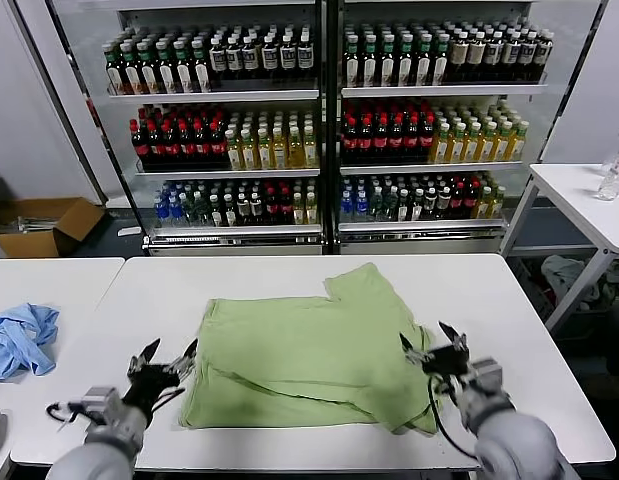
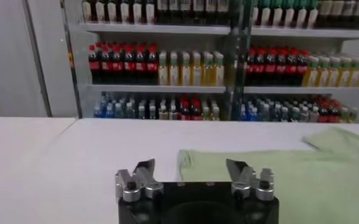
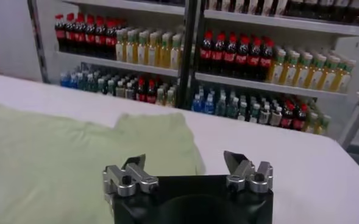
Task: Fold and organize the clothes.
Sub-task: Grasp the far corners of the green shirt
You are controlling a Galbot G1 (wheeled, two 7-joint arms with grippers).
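The clothes, a light green T-shirt (image 1: 309, 355), lie partly folded on the white table (image 1: 139, 290), front hem doubled over, one sleeve reaching toward the shelves. My left gripper (image 1: 170, 358) hovers open at the shirt's front left corner, nothing between its fingers. My right gripper (image 1: 428, 345) stands open over the front right corner, also empty. In the left wrist view the green T-shirt (image 2: 277, 176) lies just beyond the open left gripper (image 2: 191, 167). In the right wrist view the T-shirt (image 3: 57, 152) spreads ahead of the open right gripper (image 3: 185, 161).
A crumpled light blue garment (image 1: 19, 338) lies on the neighbouring table at the left. Drink coolers full of bottles (image 1: 319, 120) stand behind the table. A second white table (image 1: 589, 205) with a bottle is at the right. A cardboard box (image 1: 44, 225) sits on the floor.
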